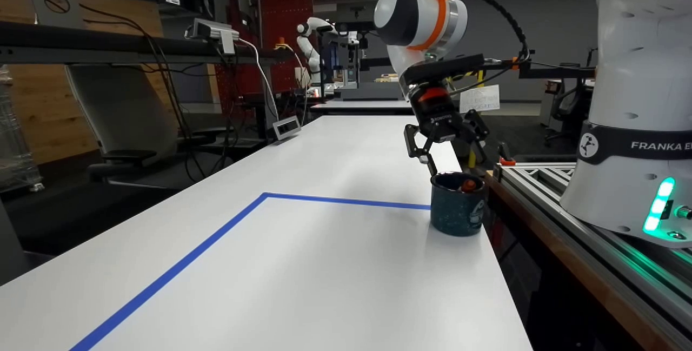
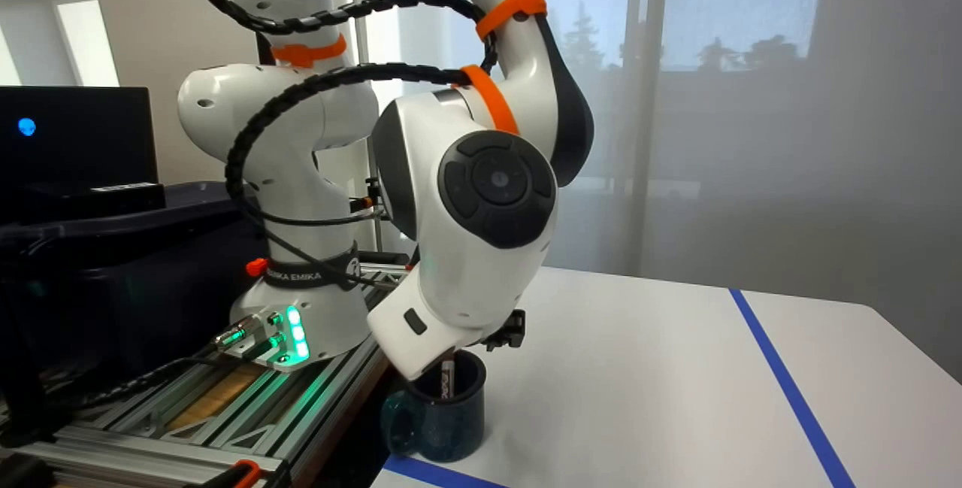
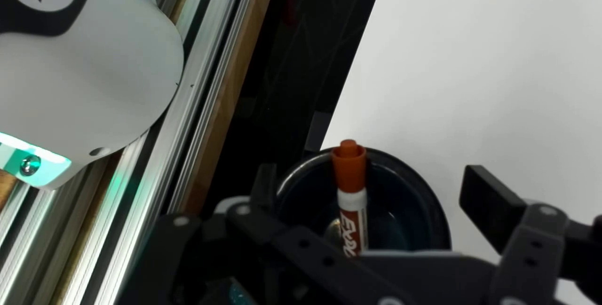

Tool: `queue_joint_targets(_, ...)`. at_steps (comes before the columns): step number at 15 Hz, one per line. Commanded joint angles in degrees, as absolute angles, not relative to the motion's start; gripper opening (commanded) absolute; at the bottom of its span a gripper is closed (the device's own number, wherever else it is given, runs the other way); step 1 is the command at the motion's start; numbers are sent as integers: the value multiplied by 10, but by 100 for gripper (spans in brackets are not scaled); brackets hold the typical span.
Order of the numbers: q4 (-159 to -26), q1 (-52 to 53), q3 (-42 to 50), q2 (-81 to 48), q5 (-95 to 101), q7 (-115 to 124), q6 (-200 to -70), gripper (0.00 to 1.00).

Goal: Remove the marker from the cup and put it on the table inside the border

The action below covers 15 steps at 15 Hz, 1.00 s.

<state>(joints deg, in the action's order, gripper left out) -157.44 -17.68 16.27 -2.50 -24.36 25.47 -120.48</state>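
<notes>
A dark blue mug (image 1: 457, 213) stands upright at the table's edge beside the blue tape border (image 1: 346, 200); the mug also shows in an exterior view (image 2: 451, 428). An Expo marker (image 3: 352, 192) with an orange-brown cap leans inside the mug, cap end up at the rim. Its lower end is hidden. The cap shows in an exterior view (image 1: 467, 185). My gripper (image 1: 459, 159) is tilted just above the mug, open, with nothing between its fingers. In the wrist view, the fingers (image 3: 376, 197) spread wide on either side of the marker, apart from it.
The white table (image 1: 324, 275) carries the tape border. The arm's white base (image 1: 638, 178) and metal rails (image 3: 207, 74) stand just beyond the table edge near the mug, with a dark gap between. A small grey box (image 1: 286, 127) sits at the far table edge.
</notes>
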Motion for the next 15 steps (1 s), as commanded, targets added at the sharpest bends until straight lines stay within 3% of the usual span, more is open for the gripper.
queue_joint_targets(1,-1574,-174,166,-39,-264,247,-1218,93)
queue_joint_targets(4,-1574,-174,168,-44,-271,246,-1221,62)
queue_joint_targets(7,-1574,-177,171,-47,-276,245,-1222,58)
queue_joint_targets(8,-1574,-179,174,-47,-276,246,-1221,64)
queue_joint_targets(11,-1574,-183,182,-49,-280,246,-1219,65)
queue_joint_targets(15,-1574,-186,189,-56,-288,243,-1221,50)
